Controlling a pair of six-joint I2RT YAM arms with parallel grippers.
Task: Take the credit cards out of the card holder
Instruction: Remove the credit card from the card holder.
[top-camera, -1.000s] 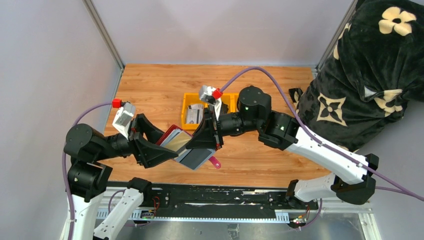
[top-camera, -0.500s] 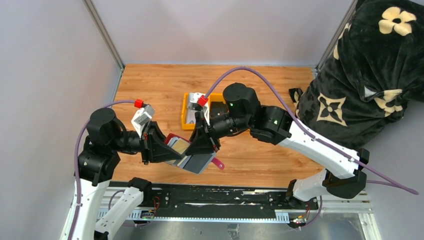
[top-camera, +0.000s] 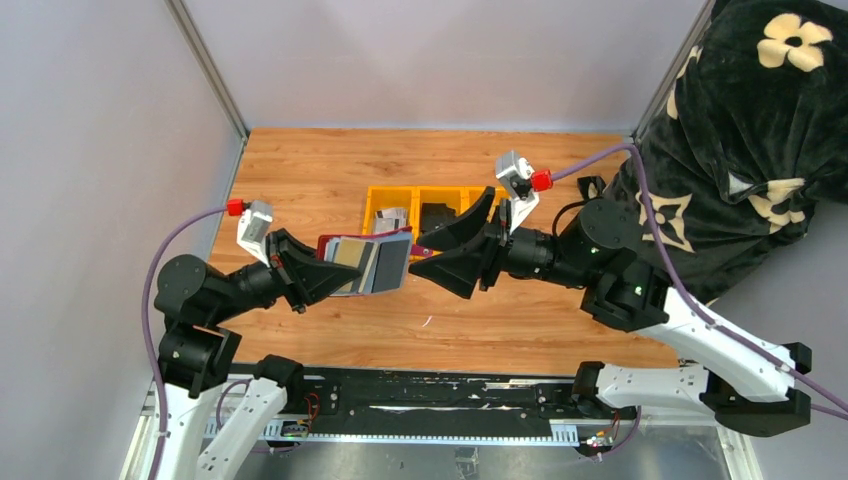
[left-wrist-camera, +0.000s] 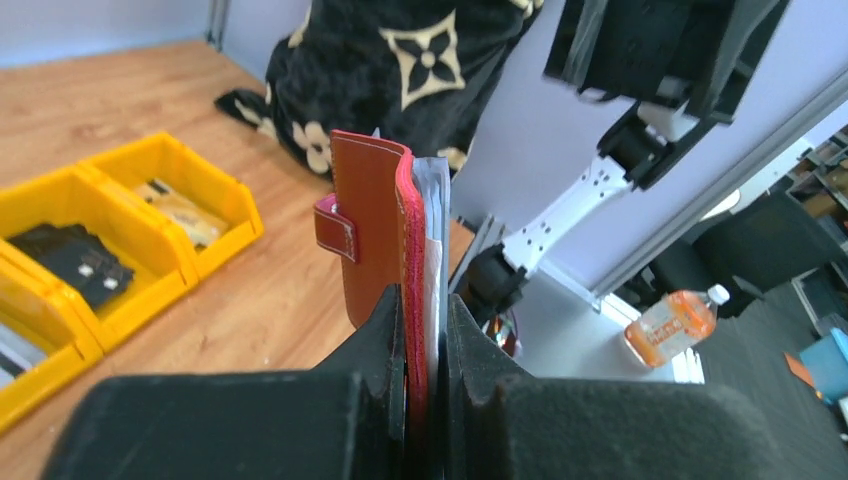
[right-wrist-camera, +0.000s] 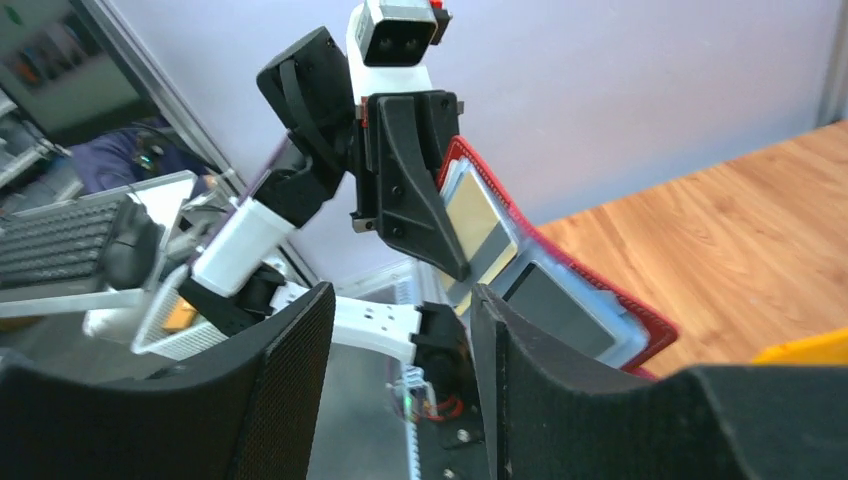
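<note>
The left gripper (left-wrist-camera: 425, 330) is clenched on one end of the maroon card holder (left-wrist-camera: 372, 215), holding it in the air just in front of the left compartment of the yellow bins (top-camera: 372, 215). 2 credit cards (top-camera: 350, 254), 1 tan and 1 grey, show in its open face. The right gripper (top-camera: 425, 255), in front of the bins' middle, has its fingers spread and grasps nothing, with its tips beside the holder's strap.

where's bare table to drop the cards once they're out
Bare table lies between the left wall and the yellow bins, and along the near edge, short of the card holder. Crowded mid-table, where the left gripper and right gripper face each other before the bins.
</note>
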